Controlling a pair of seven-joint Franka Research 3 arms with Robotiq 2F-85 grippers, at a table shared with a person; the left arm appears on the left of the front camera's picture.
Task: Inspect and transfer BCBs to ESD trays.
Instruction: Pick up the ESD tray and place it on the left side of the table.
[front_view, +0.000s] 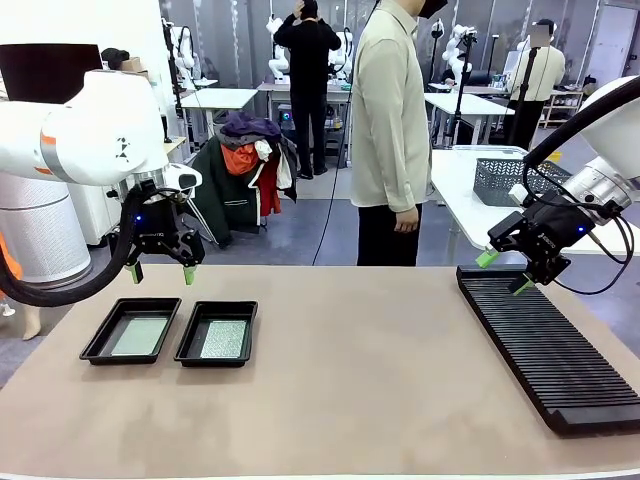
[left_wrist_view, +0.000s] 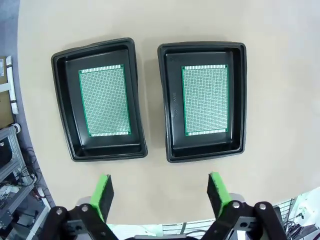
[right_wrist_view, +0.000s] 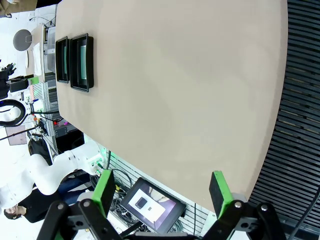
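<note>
Both claws released, nothing held.
Left claw (front_view: 160, 270) hovers above two ESD trays (left_wrist_view: 150, 125), a BCB (left_wrist_view: 104, 101) in each; right claw (front_view: 505, 272) over rack (front_view: 545, 345), well apart.

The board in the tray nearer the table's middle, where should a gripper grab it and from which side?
Likely from straight above: the board lies flat on the floor of its tray, whose raised rim blocks any side approach. Pinch across its two long edges, the narrower span, where bare floor on both sides leaves room for the fingers.
</note>
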